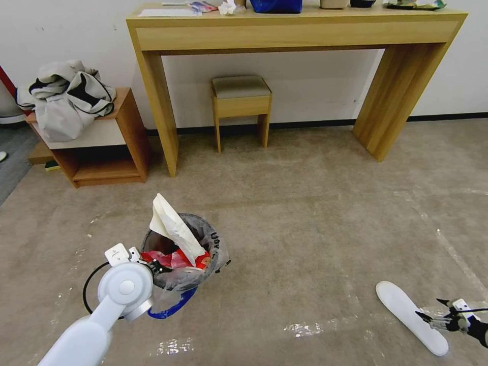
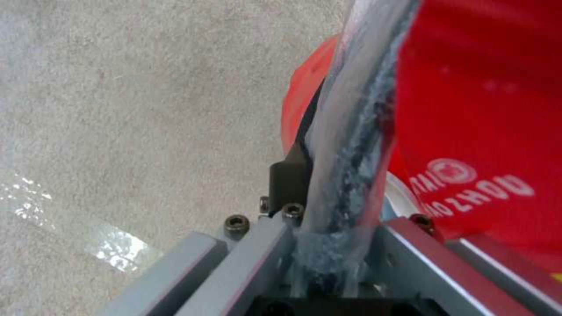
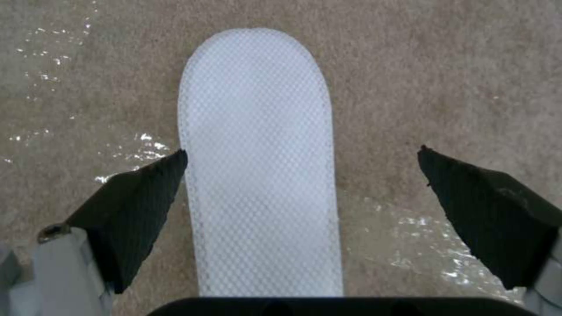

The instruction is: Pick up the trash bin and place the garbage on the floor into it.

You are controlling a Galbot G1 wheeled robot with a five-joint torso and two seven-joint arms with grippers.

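The left gripper (image 2: 328, 206) is pinched on the rim of the small round dark grey trash bin (image 1: 183, 259), its dark finger (image 2: 291, 175) pressed against the crinkly clear plastic liner (image 2: 351, 145) that folds over the edge. In the head view the left gripper (image 1: 152, 264) sits at the near-left side of the bin, with the white arm running back toward the near-left corner. The bin stands on the beige-tan short-pile carpet floor (image 1: 305, 213), left of centre. Inside it lie red packets (image 1: 175, 259) and a tall piece of crumpled white paper (image 1: 173, 229) that sticks up above the rim. A blue drawstring loop (image 1: 170, 307) of the liner hangs at the near side of the bin, down by the carpet.

The right gripper (image 3: 301, 193) is spread wide, its two dark fingertips (image 3: 140, 197) standing on either side of a long flat white textured insole-shaped piece of garbage (image 3: 261, 166) lying on the carpet; whether the tips touch it cannot be told. In the head view the right gripper (image 1: 439, 317) is at the near-right edge, over the near end of the white piece (image 1: 406, 307), well apart from the bin. Faded shiny tape marks (image 1: 310, 328) cross the carpet between them.

At the far wall stands a light wooden table (image 1: 295, 35) with a small padded stool (image 1: 241, 104) under it. Left of it is a low brown wooden shelf (image 1: 101, 152) with a heap of grey and white clothing (image 1: 66, 96) on top.
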